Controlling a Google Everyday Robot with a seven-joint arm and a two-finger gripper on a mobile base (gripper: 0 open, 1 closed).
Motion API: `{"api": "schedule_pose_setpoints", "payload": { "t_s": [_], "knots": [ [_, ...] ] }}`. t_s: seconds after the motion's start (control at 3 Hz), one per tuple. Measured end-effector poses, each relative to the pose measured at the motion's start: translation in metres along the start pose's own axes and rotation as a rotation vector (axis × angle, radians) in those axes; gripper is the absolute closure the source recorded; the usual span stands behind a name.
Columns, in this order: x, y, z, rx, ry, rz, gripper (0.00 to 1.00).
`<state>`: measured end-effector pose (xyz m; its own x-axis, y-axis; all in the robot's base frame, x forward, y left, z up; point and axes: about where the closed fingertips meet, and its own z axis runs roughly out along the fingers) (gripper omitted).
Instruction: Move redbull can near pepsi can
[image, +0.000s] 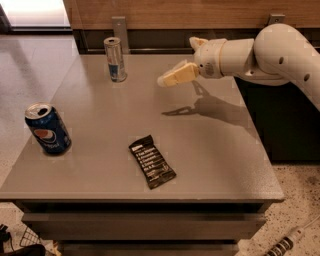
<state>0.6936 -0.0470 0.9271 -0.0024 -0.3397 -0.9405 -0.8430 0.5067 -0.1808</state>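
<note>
**Task status.** No step of the task was complete.

- The redbull can (115, 59) stood upright at the far edge of the desk (215, 150), toward its left side.
- The pepsi can (48, 128) stood upright near the left front corner, its top opened.
- The two cans were well apart, so the transfer had not begun.

**Gripper.** The gripper (172, 77) hovered above the desk, to the right of the redbull can and clear of it. Its shadow fell on the bare surface below. It carried nothing. It was spread open.

**Remaining steps, as judged.**

1. Approach the redbull can.
2. Grasp it.
3. Carry it across the desk.
4. Set it upright beside the pepsi can.

A dark wrapped bar (152, 161) lay near the front edge, right of the pepsi can. It appeared to be off a direct path between the cans.

**Not visible or unclear.**

- The arm (280, 50) ran out of view at the right edge. The base was not shown.
- The print on the bar was unreadable.
- A striped cable-like item (285, 245) at the lower right was cut off and could not be identified.
</note>
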Motion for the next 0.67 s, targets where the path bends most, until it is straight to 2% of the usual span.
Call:
{"api": "schedule_pose_setpoints", "payload": {
  "t_s": [0.33, 0.67],
  "knots": [
    [-0.006, -0.015, 0.094, -0.039, -0.127, 0.05, 0.0],
    [-0.009, -0.021, 0.147, -0.041, -0.205, 0.086, 0.0]
  ]
}}
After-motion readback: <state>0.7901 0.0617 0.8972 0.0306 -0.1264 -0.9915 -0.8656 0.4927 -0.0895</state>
